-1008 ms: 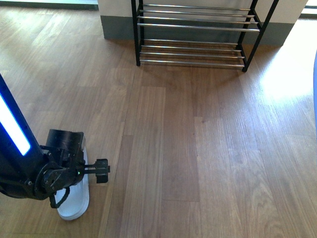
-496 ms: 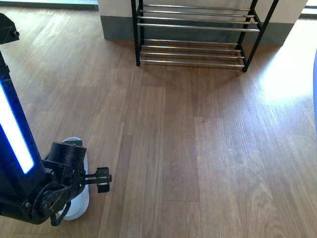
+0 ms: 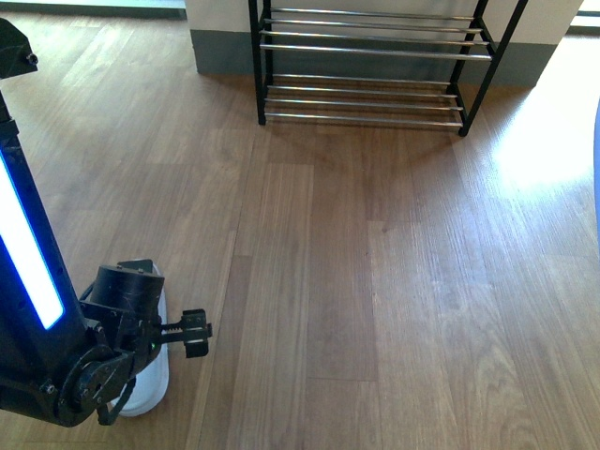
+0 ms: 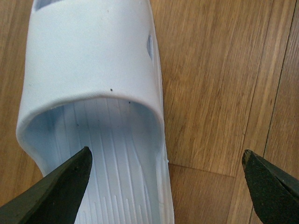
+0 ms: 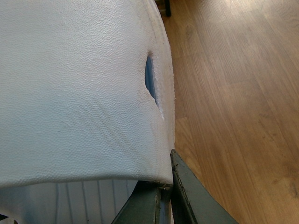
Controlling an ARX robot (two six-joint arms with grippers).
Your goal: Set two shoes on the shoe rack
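Front view. The left arm [image 3: 37, 309], a black link with a lit blue strip, is folded low over the wooden floor [image 3: 375, 281]. It stands well apart from the shoe rack [image 3: 366, 49], on the near side of the rack and off towards the rack's left end. Its wrist is bent downward over a pale-blue slide [image 3: 150, 389] lying flat on the boards. What shows of the slide's long axis runs roughly towards the shoe rack; the arm hides too much to tell toe from heel here.

Left wrist view. The left gripper [image 4: 166, 184] is spread wide. One of its dark fingers [image 4: 60, 186] is over the ribbed footbed, and the other is out over bare floor just beside the slide [image 4: 88, 60]. Whether the first finger touches the footbed cannot be told. The mouth of the strap faces the fingers, and the footbed grooves run along the slide's length.

Right wrist view. The right gripper [image 5: 163, 196] is closed narrow on the edge of a second slide [image 5: 70, 84], whose textured strap fills the view. The grey fingers [image 5: 191, 200] pinch the strap's rim beside a small side vent. Floor shows beyond it. Its place relative to the shoe rack cannot be told.
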